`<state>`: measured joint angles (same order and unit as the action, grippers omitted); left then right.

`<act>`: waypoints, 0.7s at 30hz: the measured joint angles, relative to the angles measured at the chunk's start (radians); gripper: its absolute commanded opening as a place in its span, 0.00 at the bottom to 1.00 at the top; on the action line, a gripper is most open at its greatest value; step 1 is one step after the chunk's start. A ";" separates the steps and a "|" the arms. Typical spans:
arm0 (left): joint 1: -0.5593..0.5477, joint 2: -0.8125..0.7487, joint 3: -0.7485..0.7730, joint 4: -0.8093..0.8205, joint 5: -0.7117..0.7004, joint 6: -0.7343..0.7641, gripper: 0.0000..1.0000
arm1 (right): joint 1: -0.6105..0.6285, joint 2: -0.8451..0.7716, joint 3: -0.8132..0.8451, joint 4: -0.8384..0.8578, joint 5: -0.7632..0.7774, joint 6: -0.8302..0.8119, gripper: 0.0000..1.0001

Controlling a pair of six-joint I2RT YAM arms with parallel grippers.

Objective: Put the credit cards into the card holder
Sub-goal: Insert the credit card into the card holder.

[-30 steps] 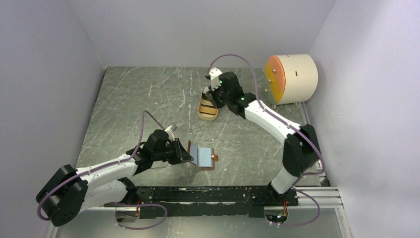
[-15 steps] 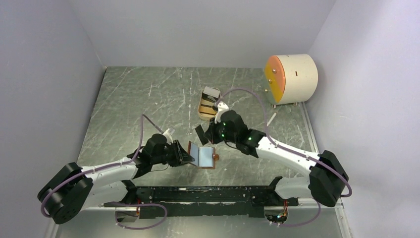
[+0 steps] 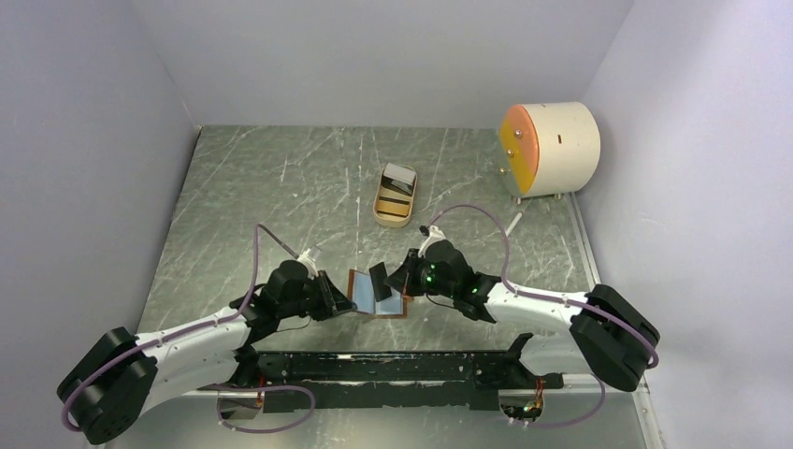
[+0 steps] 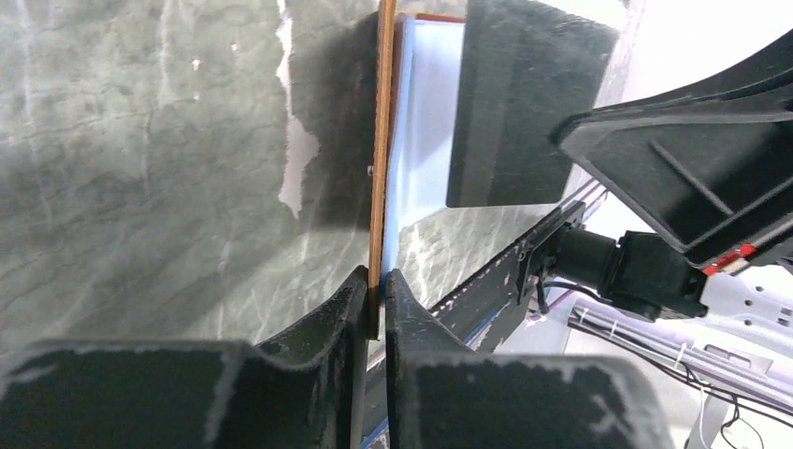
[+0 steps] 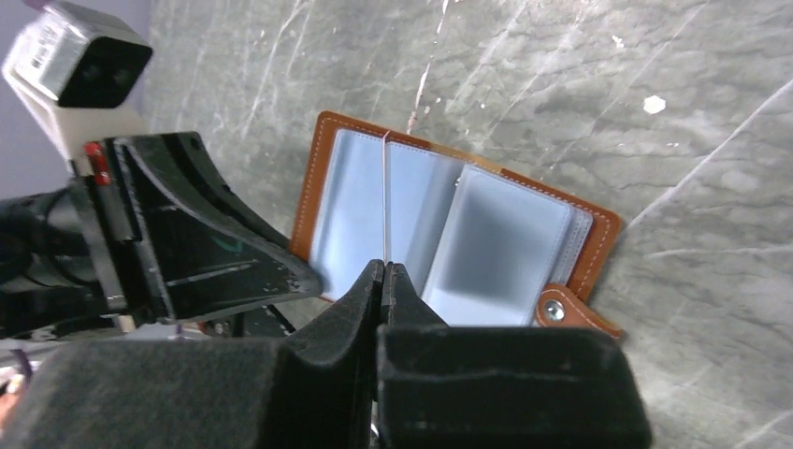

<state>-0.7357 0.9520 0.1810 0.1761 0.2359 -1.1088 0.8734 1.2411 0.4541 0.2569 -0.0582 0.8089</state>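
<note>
The reddish-brown card holder (image 3: 359,285) lies open on the table near the front, its pale blue pockets (image 5: 496,248) facing up and its snap tab (image 5: 561,310) at the right. My left gripper (image 3: 338,297) is shut on the holder's left flap (image 4: 380,140) and holds it upright. My right gripper (image 3: 396,281) is shut on a dark grey credit card (image 3: 378,280), which stands on edge over the pockets (image 4: 425,112). The card looks broad and dark in the left wrist view (image 4: 514,103) and shows as a thin line in the right wrist view (image 5: 384,201). More cards (image 3: 400,177) lie in the tray.
A tan oval tray (image 3: 393,212) sits mid-table behind the holder. A cream drum with an orange face (image 3: 550,148) stands at the back right. A black rail (image 3: 393,367) runs along the front edge. Grey walls close in on three sides.
My right arm has swung from the tray down to the card holder, carrying the dark card. My left arm has drawn slightly nearer and still holds the flap.
</note>
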 measured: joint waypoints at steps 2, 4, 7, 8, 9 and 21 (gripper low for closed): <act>0.000 0.006 -0.008 -0.002 0.000 0.003 0.10 | 0.005 0.011 -0.014 0.048 0.000 0.045 0.00; 0.000 0.022 -0.009 -0.002 -0.001 0.005 0.09 | 0.007 0.014 -0.039 0.089 0.005 0.086 0.00; 0.000 0.036 -0.014 -0.001 -0.004 0.005 0.09 | 0.007 0.015 -0.067 0.118 0.019 0.124 0.00; 0.000 0.040 -0.016 0.001 -0.004 0.005 0.09 | 0.008 0.016 -0.073 0.124 0.026 0.134 0.00; 0.000 0.043 -0.021 0.006 -0.004 0.004 0.09 | 0.008 0.019 -0.080 0.132 0.032 0.146 0.00; 0.000 0.056 -0.065 0.019 -0.005 -0.021 0.11 | 0.008 0.111 -0.105 0.211 0.059 0.217 0.00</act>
<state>-0.7357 1.0080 0.1162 0.1947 0.2314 -1.1301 0.8810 1.3518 0.3492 0.4679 0.0006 1.0260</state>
